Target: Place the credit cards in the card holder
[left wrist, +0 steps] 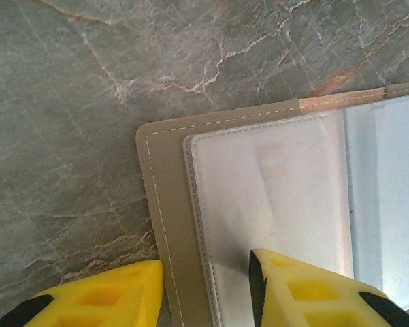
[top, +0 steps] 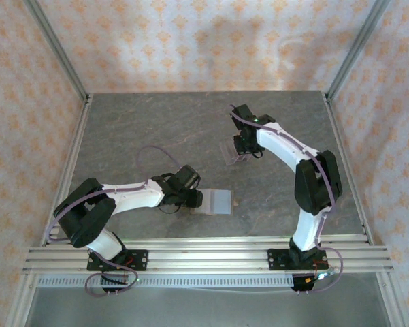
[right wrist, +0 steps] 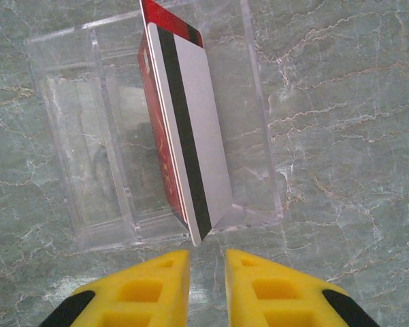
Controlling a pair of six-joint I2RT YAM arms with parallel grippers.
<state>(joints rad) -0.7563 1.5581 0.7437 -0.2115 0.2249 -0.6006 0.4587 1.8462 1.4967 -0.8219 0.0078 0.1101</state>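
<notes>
The card holder (top: 218,201) lies open on the table, olive-brown outside (left wrist: 165,184) with pale clear sleeves (left wrist: 272,184) inside. My left gripper (left wrist: 207,272) is open and straddles its left edge, one finger on the stone and the other finger (left wrist: 306,289) on a sleeve. The credit cards (right wrist: 184,129) stand on edge in a clear rack (right wrist: 88,136); they are red, and the nearest one shows a grey back with a black stripe. My right gripper (right wrist: 207,262) sits just short of the cards' near corner, its jaws a narrow gap apart with nothing between them.
The grey marbled table (top: 156,129) is bordered by aluminium rails (top: 75,157) on both sides and along the front. The clear rack (top: 233,151) stands mid-table, behind the card holder. Patterned walls close in the back and sides.
</notes>
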